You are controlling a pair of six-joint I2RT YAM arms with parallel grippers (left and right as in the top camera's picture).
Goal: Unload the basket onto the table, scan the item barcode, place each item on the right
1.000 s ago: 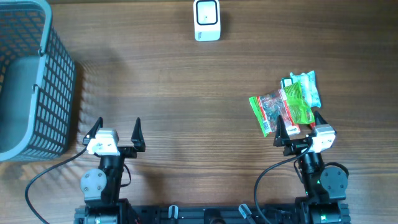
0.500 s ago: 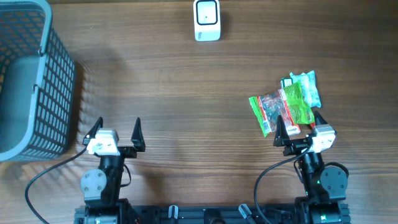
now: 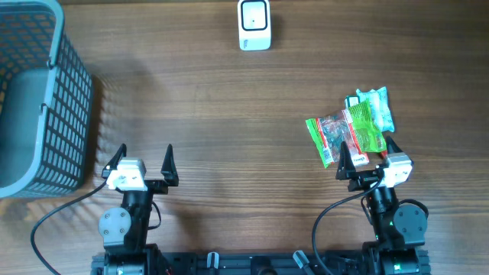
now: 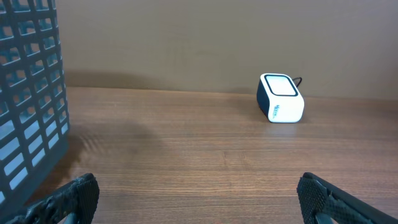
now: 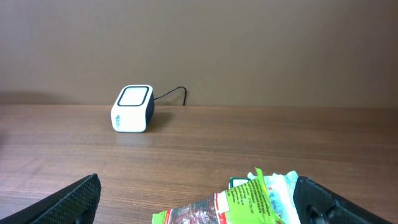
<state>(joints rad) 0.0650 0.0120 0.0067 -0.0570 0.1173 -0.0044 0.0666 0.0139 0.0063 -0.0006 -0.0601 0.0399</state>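
A green and red snack packet (image 3: pixel 345 135) lies flat at the right of the table, overlapping a teal packet (image 3: pixel 372 105) behind it. Both show low in the right wrist view, the snack packet (image 5: pixel 242 205) between and ahead of the fingers. The white barcode scanner (image 3: pixel 254 24) stands at the far middle edge, seen too as the scanner (image 4: pixel 280 98) and scanner (image 5: pixel 132 109). My right gripper (image 3: pixel 367 156) is open, its tips well above the packet's near end. My left gripper (image 3: pixel 145 159) is open over bare wood at the near left, holding nothing.
A tall blue-grey mesh basket (image 3: pixel 34 99) fills the far left corner; its wall (image 4: pixel 28 93) rises beside my left fingers. The scanner's cable (image 5: pixel 174 92) trails toward the back wall.
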